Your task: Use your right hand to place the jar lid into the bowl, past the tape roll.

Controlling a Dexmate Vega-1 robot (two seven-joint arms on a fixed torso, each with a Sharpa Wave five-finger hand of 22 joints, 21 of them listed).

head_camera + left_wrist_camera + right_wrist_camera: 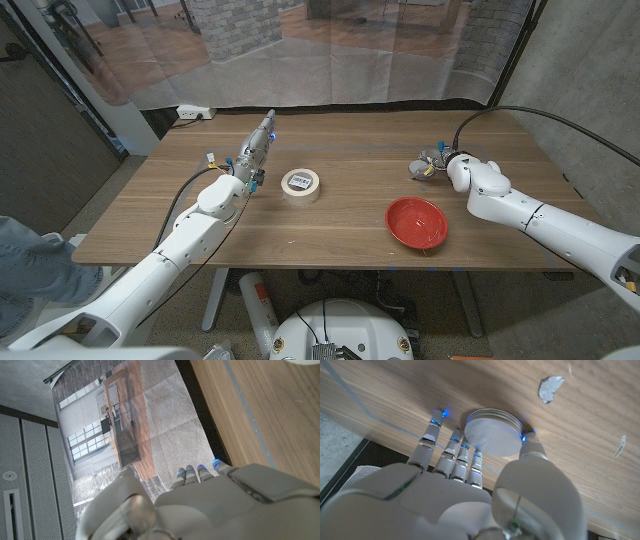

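The silver jar lid [492,435] lies on the wooden table at the far right [428,166]. My right hand [470,490] is on it, thumb against one side of the rim and fingers [465,447] against the other, pinching it. In the head view the right hand [447,164] sits behind the red bowl [417,221], which stands empty near the front edge. The white tape roll [301,184] lies flat mid-table, left of the bowl. My left hand [252,155] is just left of the roll with straight fingers reaching toward the far edge, holding nothing [200,500].
A white power strip [193,112] sits off the table's back left corner. A person's blue-jeaned leg [30,260] shows at the lower left. A pale chipped patch [550,387] marks the wood near the lid. A printed backdrop sheet hangs behind the table.
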